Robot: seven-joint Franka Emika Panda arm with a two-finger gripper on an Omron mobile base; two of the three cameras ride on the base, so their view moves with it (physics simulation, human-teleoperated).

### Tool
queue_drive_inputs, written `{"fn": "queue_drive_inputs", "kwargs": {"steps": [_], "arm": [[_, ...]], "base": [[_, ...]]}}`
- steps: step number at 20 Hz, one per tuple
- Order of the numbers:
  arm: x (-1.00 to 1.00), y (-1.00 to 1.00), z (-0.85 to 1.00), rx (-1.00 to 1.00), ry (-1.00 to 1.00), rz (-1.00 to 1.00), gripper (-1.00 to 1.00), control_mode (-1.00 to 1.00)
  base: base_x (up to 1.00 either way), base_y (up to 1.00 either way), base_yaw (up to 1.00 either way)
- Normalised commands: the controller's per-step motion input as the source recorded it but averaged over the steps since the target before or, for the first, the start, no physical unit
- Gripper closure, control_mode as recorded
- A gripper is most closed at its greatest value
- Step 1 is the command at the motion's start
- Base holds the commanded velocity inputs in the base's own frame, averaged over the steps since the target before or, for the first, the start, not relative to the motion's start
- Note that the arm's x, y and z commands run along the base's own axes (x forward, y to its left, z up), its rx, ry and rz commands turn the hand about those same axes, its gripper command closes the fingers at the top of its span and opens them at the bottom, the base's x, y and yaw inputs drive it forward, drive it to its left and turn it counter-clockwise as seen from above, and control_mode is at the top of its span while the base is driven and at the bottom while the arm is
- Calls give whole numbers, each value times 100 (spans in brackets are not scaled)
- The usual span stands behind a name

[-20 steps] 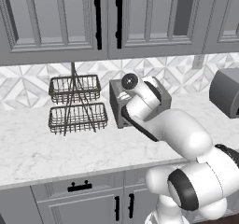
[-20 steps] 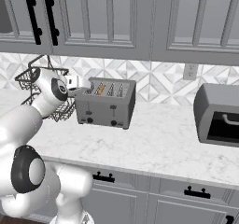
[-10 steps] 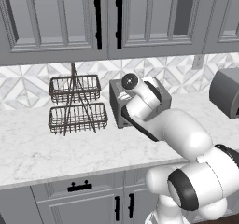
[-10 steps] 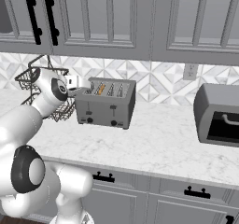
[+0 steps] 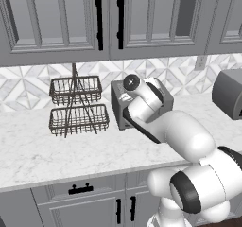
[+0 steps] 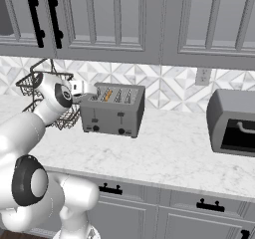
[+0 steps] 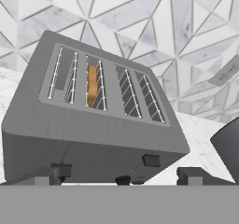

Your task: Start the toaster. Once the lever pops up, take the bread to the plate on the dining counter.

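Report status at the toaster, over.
Gripper open, empty, fingers spread before the toaster. Bread sits in second slot. Nothing in the way.

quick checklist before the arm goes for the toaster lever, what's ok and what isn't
1. Gripper open: ok, its two finger tips stand wide apart in the hand view.
2. Gripper empty: ok, nothing sits between the tips.
3. Bread loaded: ok, a golden-brown slice sits in the toaster's second slot from the left in the hand view.
4. Toaster upright on the marble worktop: ok.
5. Lever in front of the hand: ok, a dark slider tab shows on the toaster's front.
6. Lever pressed down and toasting started: cannot tell from these views.
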Motion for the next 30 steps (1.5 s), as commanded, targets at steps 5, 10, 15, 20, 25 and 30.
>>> {"fn": "queue_drive_inputs", "kwargs": {"steps": [5, 10, 15, 20, 25, 30], "arm": [[0, 0, 0, 0, 0, 0, -100, -100], [0, 0, 0, 0, 0, 0, -100, -100], [0, 0, 0, 0, 0, 0, -100, -100], [0, 0, 0, 0, 0, 0, -100, -100], [0, 0, 0, 0, 0, 0, -100, -100], [0, 0, 0, 0, 0, 0, -100, -100]], "base": [[0, 0, 0], [0, 0, 0], [0, 0, 0], [0, 0, 0], [0, 0, 0], [0, 0, 0]]}}
